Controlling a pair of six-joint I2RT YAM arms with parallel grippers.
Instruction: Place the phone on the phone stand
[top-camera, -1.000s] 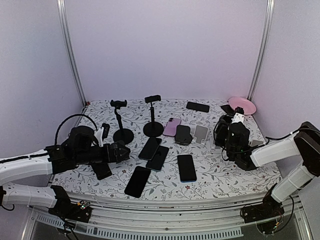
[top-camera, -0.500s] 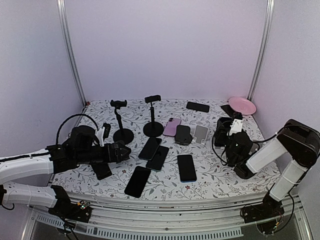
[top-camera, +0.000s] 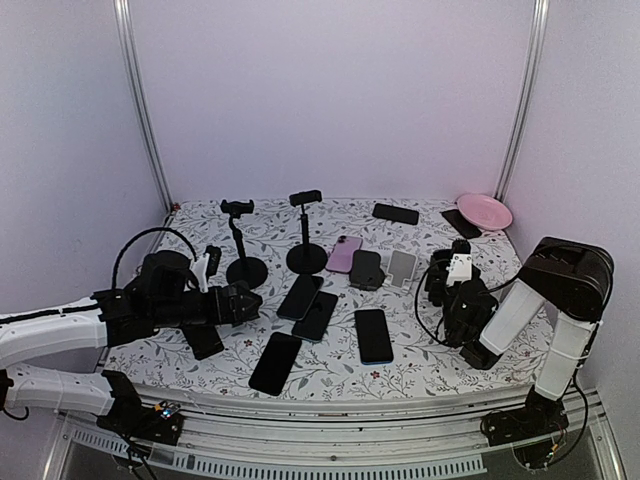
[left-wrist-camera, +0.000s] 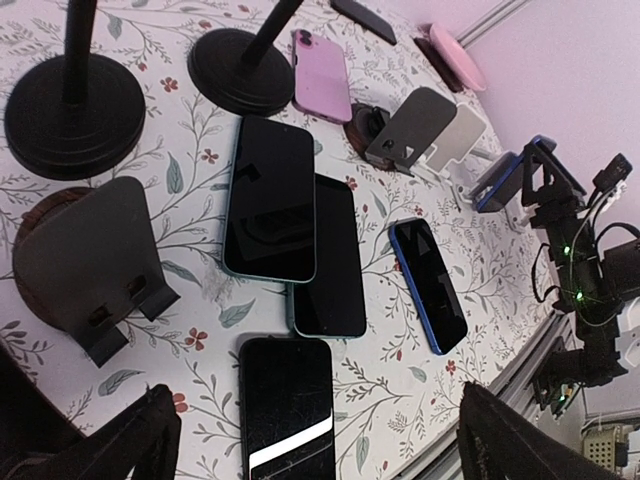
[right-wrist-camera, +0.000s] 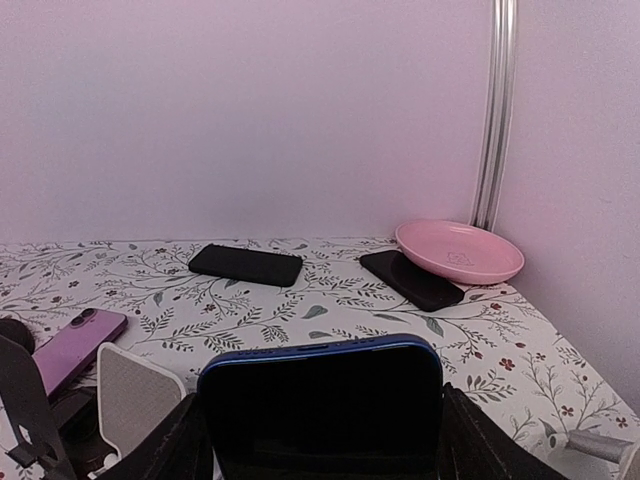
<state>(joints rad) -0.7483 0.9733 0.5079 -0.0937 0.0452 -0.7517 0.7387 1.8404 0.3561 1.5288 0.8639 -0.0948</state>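
From overhead, a floral-patterned bench (top-camera: 420, 350) is carrying many phones and stands. The left arm's fingers (top-camera: 243, 300) are lying low over it, spread wide and gripping nothing. The right arm's fingers (top-camera: 440, 280) are hovering near the bench's right side; what they are holding is too small to make out here. On the side of them facing the left arm, a pale grey folding phone stand (top-camera: 402, 265) is standing just beside a dark folding stand (top-camera: 365, 268).

In the left wrist view, the left arm's fingers are showing only in the bottom corners, far apart. A black phone (left-wrist-camera: 288, 410) is lying flat between them. Just beyond the fingertips, two more black phones (left-wrist-camera: 270, 195) are lying side by side, overlapping slightly, with a blue-edged phone (left-wrist-camera: 428, 285) lying flat to their right. Well beyond, the right arm's fingers are clamping a blue-rimmed phone (left-wrist-camera: 500, 182), holding it upright just beside the pale grey folding phone stand.

In the right wrist view, the blue-rimmed phone is filling the gap between the right arm's fingers, its short ends level and one finger pressing each long edge. The pale grey folding phone stand is sitting just outside the left finger, apart from the phone. Far ahead of the fingers, a pink round plate (right-wrist-camera: 460, 250) is resting on a black phone (right-wrist-camera: 410, 280).
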